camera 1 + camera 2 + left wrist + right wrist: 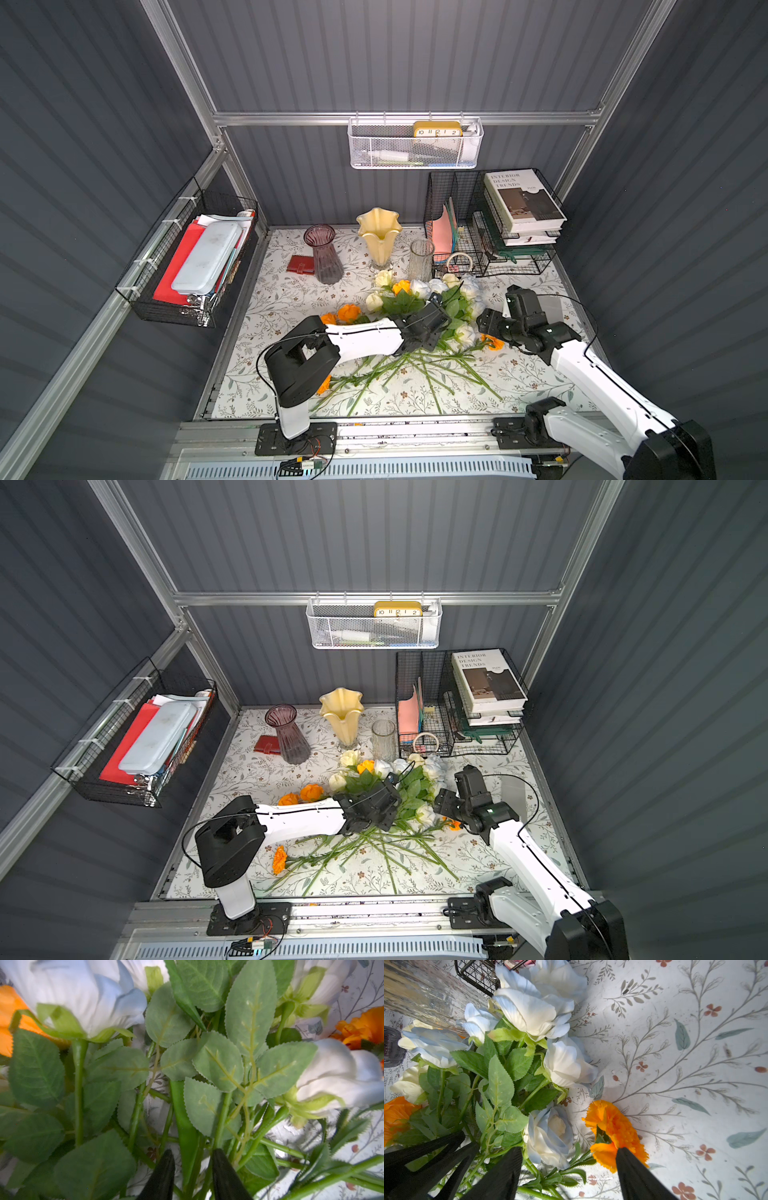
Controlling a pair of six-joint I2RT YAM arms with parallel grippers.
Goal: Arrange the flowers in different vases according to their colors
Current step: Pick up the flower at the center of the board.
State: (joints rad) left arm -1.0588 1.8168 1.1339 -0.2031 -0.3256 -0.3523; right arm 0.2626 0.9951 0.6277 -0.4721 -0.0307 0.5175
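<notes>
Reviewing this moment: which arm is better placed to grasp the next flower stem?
Left. The left gripper straddles a thick green stem, so it seems ready to close. The right gripper hangs open over a white rose and an orange marigold, with no single stem lined up.

The left arm (361, 338) extends from its near-left base toward the right across the middle of the table (536, 374). Its elbow is folded low and its wrist is tipped downward. The left claw (192, 1153) points toward the far side, jaws a narrow gap apart. The right arm (582, 365) slants in from the near-right corner, its claw (568, 1150) low, jaws spread wide, close beside the left claw.
</notes>
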